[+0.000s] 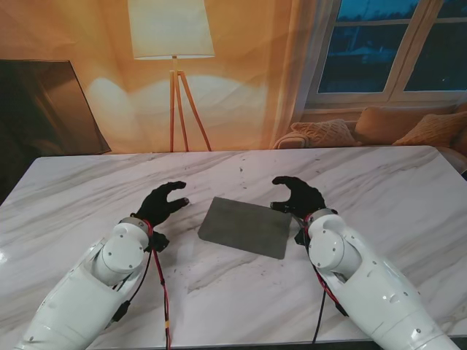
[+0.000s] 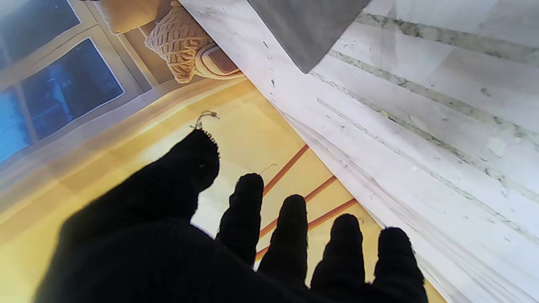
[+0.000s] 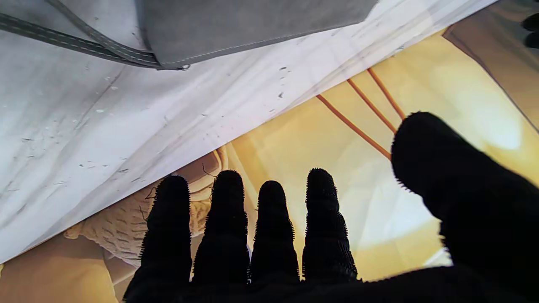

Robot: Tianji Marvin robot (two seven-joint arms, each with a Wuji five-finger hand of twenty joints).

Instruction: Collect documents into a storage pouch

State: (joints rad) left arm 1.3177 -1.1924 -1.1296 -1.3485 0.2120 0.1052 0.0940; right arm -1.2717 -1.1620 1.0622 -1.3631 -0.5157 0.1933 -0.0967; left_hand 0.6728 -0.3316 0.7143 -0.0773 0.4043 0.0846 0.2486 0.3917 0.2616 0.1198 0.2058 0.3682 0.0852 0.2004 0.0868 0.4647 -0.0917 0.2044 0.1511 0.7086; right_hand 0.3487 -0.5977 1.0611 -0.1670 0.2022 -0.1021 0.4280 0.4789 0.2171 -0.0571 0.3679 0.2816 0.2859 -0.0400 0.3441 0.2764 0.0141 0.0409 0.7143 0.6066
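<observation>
A flat grey pouch [image 1: 245, 227] lies on the white marble table [image 1: 379, 182], midway between my two hands. Its corner shows in the left wrist view [image 2: 307, 29], and its stitched edge with a dark strap shows in the right wrist view [image 3: 236, 25]. My left hand [image 1: 163, 203], in a black glove, hovers open to the left of the pouch with fingers spread and curled. My right hand [image 1: 297, 197] hovers open by the pouch's right far corner. Neither hand holds anything. No loose documents are visible.
A floor lamp [image 1: 172, 44] stands beyond the table's far edge. Cushions [image 1: 321, 133] lie on a couch under the window at the back right. Red cables [image 1: 159, 281] run along my left forearm.
</observation>
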